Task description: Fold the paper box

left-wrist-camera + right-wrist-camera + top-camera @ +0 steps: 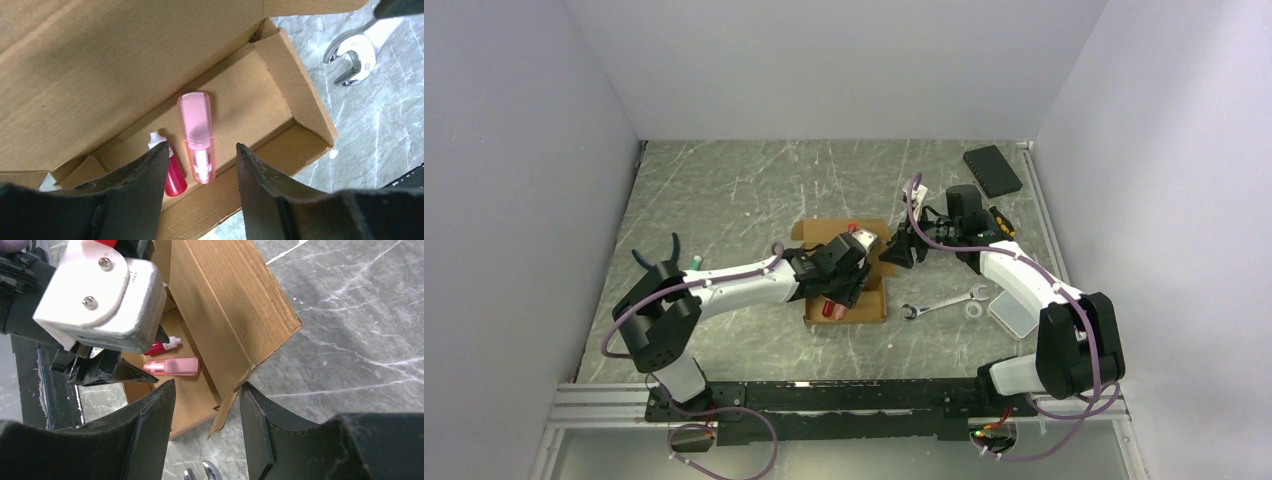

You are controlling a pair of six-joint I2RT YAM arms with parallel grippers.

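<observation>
Left gripper (202,146): jaws apart, empty; over the paper box (100,60)
Right gripper (207,385): parted, holding nothing (box edge just ahead)
Next: left clears out; right folds along the crease

Box (872,298): one. Pink tube (197,135): one. Red bottle (175,180): one. Wrench (942,302): one. Black pad (992,170): one. Clear case (1012,315): one. Screwdriver (1000,221): one. Blue-handled tool (670,250): one. Arms: two, left arm (734,284), right arm (1024,282).

Scene lit evenly from above, soft shadows cast on the desk (744,190), glare caught on the wrench (352,55), jaws rendered blurred in wrist views.
</observation>
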